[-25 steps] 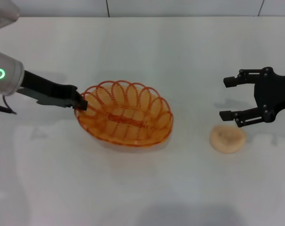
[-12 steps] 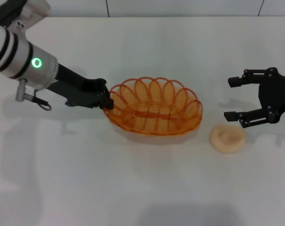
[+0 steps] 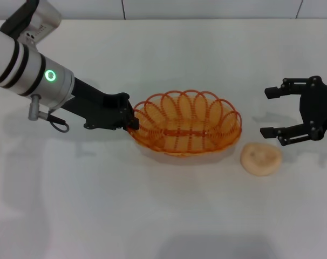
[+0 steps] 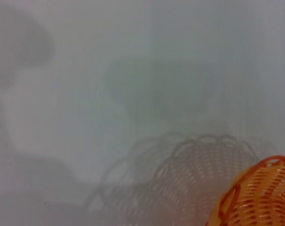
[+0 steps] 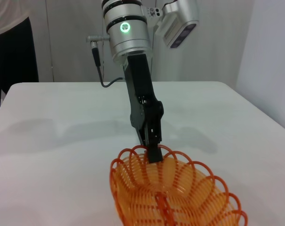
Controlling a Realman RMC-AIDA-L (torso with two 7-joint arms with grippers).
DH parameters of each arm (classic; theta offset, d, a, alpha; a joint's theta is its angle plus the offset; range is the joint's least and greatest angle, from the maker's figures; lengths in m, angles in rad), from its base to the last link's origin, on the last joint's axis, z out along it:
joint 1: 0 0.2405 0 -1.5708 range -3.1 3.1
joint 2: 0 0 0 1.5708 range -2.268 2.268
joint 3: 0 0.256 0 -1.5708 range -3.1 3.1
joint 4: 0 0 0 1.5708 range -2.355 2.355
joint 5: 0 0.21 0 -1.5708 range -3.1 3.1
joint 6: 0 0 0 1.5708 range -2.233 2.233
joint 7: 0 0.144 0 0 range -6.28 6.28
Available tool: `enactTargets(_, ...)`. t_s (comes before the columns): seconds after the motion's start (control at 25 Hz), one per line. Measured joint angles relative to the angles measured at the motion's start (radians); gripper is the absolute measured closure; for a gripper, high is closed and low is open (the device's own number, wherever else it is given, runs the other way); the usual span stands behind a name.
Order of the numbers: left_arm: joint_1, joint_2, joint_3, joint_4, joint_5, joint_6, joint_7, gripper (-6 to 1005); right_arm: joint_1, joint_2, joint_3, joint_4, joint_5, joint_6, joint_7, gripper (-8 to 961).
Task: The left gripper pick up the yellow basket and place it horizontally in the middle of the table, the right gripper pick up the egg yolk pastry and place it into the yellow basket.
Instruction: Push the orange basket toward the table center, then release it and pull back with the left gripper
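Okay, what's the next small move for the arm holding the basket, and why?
Probably lower and release: the left end effector grips the yellow basket by its rim near mid-table, lying horizontal. The egg yolk pastry waits beside it, under the open right end effector.

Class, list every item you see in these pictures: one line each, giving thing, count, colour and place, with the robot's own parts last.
yellow basket: one, orange-yellow wire, middle of the table, long side across, gripped at its left rim.
egg yolk pastry: one, pale peach, on the table to the right of the basket, not touching it.
table: one, white, under everything.
left gripper: one, black, on a silver and black arm, shut on the basket's left rim.
right gripper: one, black, open, at the right side just behind the pastry, holding nothing.
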Motion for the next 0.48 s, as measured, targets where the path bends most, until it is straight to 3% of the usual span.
enactTargets(0.32,0.017,-0.002,-0.002,-0.004,-0.024,-0.001,-0.004,868,0.000,0.000,-0.003,0.000,-0.001,0.000,-0.001,101)
enactTargets(0.48,0.036,0.007,-0.009,0.018,-0.025,0.000,0.000,731,-0.003,-0.001,-0.002,0.000,-0.002,0.000,0.004,101)
